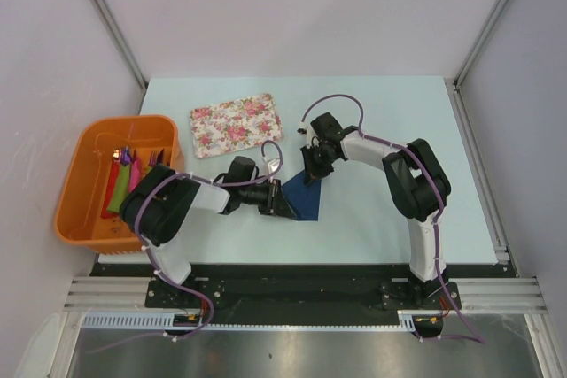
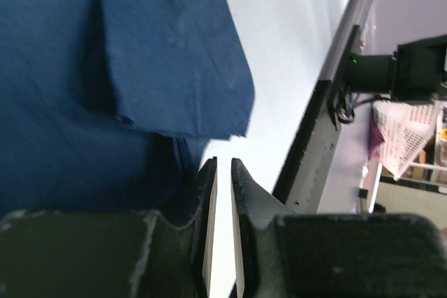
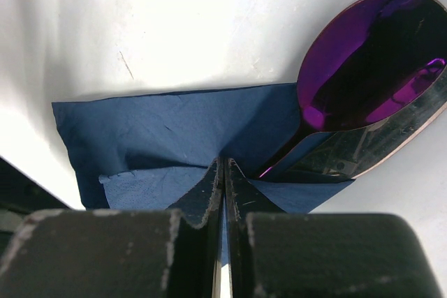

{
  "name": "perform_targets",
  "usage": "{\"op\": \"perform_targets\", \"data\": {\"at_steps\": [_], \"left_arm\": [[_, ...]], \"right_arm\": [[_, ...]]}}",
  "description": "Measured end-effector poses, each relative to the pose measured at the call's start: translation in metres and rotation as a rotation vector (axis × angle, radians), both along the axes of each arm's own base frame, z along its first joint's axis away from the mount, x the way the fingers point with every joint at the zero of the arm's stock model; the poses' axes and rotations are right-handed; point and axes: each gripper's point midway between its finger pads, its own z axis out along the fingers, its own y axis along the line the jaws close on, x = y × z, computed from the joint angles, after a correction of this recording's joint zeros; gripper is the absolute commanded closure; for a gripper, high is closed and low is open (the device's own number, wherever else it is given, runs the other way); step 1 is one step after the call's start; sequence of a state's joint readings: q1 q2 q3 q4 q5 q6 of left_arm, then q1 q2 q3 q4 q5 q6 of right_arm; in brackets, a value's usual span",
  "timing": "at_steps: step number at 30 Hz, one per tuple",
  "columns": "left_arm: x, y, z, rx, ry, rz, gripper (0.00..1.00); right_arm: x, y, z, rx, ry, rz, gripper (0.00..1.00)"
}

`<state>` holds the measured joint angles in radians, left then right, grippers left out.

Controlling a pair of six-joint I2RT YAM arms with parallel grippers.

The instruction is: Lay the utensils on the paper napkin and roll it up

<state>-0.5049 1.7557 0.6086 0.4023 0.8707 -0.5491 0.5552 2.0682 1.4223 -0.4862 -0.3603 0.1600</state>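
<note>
the thin, limp paper napkin (image 1: pixel 306 201), on the counter (image 1: pixel 372 219) just right-front of the floral tray (image 1: pixel 236 124) with a slick purple spoon (image 3: pixel 370 54) poking out, likely tears easily, so hold its folded edge, where the right claw (image 3: pixel 223 165) pinches it, while the left claw (image 2: pixel 223 162) is nearly pressed together, though i cannot tell if it grips, and open room lies farther right of the tray.

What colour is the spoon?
The spoon is shiny purple, clearest in the right wrist view.

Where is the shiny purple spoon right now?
In the right wrist view, the purple spoon sits upper right, its bowl poking out from the folded navy napkin pinched by the right gripper.
</note>
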Motion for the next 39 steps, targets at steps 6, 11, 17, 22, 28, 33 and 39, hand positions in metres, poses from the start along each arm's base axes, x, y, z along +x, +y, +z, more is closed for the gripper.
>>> {"op": "perform_targets", "data": {"at_steps": [6,11,17,22,28,33,39], "left_arm": [[0.014,0.000,-0.015,0.051,-0.002,0.042,0.87],[0.015,0.001,-0.020,0.054,0.035,0.054,0.90],[0.017,0.004,-0.021,0.055,0.055,0.070,0.86],[0.016,0.005,-0.017,0.044,0.055,0.065,0.68],[0.021,0.017,0.009,0.048,0.002,0.091,0.43],[0.050,0.051,0.024,0.099,-0.046,0.199,0.35],[0.071,0.080,0.002,0.234,-0.020,0.268,0.37]], "right_arm": [[0.000,0.000,0.000,0.000,0.000,-0.001,0.97],[0.000,0.000,0.000,0.000,0.000,-0.001,0.97],[0.000,0.000,0.000,0.000,0.000,-0.001,0.97],[0.000,0.000,0.000,0.000,0.000,-0.001,0.97],[0.000,0.000,0.000,0.001,0.000,-0.001,0.97],[0.000,0.000,0.000,0.000,0.000,-0.001,0.97],[0.000,0.000,0.000,0.001,0.000,-0.001,0.97]]}}
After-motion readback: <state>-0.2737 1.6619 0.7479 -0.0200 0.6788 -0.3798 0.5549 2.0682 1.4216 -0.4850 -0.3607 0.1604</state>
